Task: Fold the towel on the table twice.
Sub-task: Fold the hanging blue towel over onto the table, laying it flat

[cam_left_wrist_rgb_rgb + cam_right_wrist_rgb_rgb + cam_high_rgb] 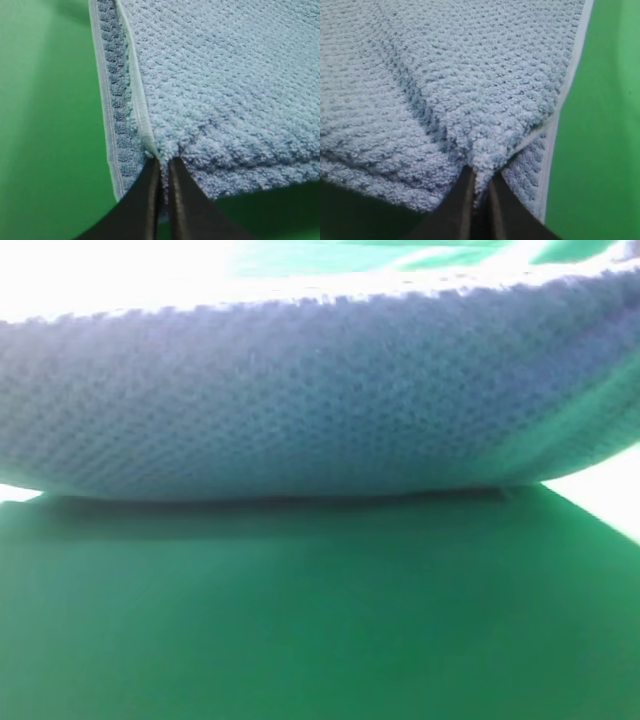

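The blue-grey waffle-knit towel (320,390) fills the upper half of the exterior high view, lifted in a sagging band above the green table (320,620), with a dark shadow under it. In the left wrist view my left gripper (164,167) is shut on the towel (225,90) at a corner beside its pale hem, and a lower layer shows beneath. In the right wrist view my right gripper (479,177) is shut on a pinched bunch of the towel (445,75) near its right hem. No gripper shows in the exterior high view.
Bare green table (45,125) lies left of the towel in the left wrist view. On the right of the right wrist view there is more table (605,125). Bright glare washes out the top of the exterior high view.
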Tool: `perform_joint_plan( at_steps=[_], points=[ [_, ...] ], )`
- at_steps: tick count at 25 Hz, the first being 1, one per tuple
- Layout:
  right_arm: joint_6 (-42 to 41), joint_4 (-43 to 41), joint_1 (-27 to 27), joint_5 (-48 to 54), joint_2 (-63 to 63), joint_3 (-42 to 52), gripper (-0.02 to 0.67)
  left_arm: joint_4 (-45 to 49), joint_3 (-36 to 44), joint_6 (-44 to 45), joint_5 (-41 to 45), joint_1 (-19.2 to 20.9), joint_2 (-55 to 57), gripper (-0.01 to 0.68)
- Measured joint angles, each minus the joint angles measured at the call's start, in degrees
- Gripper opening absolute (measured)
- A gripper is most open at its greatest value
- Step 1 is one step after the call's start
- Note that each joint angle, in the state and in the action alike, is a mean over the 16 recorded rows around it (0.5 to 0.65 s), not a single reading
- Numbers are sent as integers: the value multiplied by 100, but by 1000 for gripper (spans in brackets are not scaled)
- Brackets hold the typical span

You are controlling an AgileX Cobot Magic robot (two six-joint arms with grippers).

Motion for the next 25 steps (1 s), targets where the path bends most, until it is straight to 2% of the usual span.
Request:
perform_joint_plan(
  at_steps=[4,10,18,25],
  points=[
    [-98,64,-217,-146,119,44,0,-87,-110,46,-69,0,249,0],
    [-682,340,-853,-446,633,-270,0,-112,-714,87,-287,-5,1045,0],
    [-1647,761,-1699,-848,1817,-1171,0,41,-2011,95,-601,-11,2529,0],
    [-2046,723,-1948,-1165,2911,-2076,0,195,-2867,95,-996,-12,3488,0]
  ],
)
